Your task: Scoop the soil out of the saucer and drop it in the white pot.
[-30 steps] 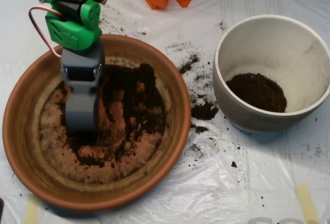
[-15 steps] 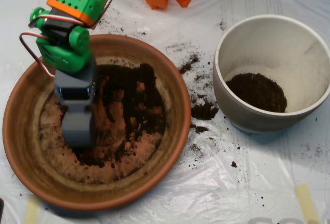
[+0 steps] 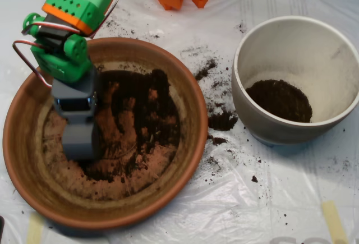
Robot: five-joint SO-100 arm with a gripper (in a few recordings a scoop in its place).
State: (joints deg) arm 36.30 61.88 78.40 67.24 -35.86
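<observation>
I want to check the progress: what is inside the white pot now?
The white pot holds a dark heap of soil on its bottom, towards the near side. The inner walls above it are bare. Anything beneath the heap is covered.

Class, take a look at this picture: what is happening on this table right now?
A green and orange robot arm holds its grey clamshell scoop down inside the large terracotta saucer, on the left part of the dark, crumbly soil spread over its floor. The round off-white ceramic pot stands to the right with a small heap of soil at its bottom. Crumbs of spilled soil lie on the clear plastic sheet between the two.
</observation>
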